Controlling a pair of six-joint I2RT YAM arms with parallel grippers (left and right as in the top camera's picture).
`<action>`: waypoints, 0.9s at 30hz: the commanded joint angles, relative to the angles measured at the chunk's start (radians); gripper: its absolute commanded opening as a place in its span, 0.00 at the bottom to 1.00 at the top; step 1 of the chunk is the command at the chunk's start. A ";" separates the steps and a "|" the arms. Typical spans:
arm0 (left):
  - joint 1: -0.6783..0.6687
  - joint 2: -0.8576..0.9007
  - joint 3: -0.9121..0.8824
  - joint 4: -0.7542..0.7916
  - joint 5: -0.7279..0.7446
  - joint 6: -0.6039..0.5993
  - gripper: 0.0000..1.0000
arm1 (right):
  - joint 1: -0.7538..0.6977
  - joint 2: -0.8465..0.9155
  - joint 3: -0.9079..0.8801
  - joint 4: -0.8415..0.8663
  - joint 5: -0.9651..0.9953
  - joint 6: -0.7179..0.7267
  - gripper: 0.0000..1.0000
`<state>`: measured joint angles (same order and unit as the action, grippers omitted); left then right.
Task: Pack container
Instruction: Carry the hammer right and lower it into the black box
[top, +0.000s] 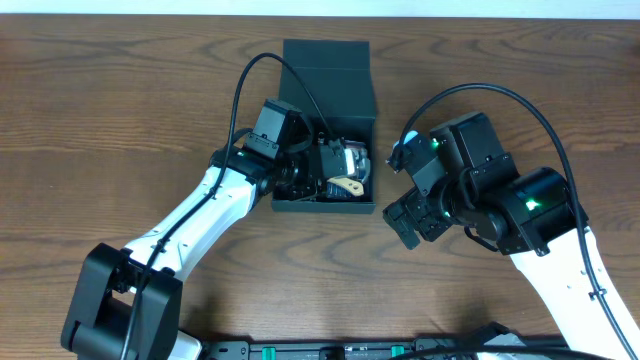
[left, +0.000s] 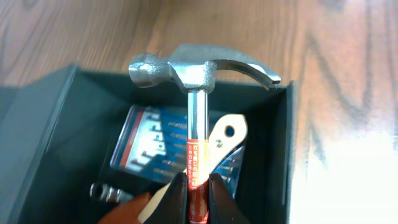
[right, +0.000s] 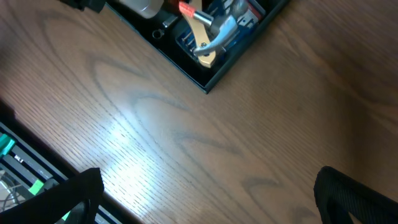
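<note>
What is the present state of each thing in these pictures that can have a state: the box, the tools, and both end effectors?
container: lid open, tools inside.
hammer: gripped by its handle, over the container's inside.
blue packet: lying flat in the container.
left end effector: shut on the hammer.
right end effector: open, holding nothing.
</note>
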<state>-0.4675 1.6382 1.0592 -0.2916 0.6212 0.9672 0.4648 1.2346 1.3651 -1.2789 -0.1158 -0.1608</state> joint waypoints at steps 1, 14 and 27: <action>0.001 -0.024 0.034 -0.007 0.067 0.090 0.06 | -0.010 -0.004 0.002 0.000 0.000 0.014 0.99; -0.002 0.002 0.031 -0.052 0.067 0.137 0.06 | -0.010 -0.004 0.002 0.000 0.000 0.014 0.99; -0.001 0.041 0.031 -0.011 0.067 0.135 0.99 | -0.010 -0.004 0.002 0.000 0.000 0.014 0.99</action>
<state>-0.4679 1.6623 1.0595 -0.3077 0.6605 1.0904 0.4648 1.2346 1.3651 -1.2789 -0.1158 -0.1608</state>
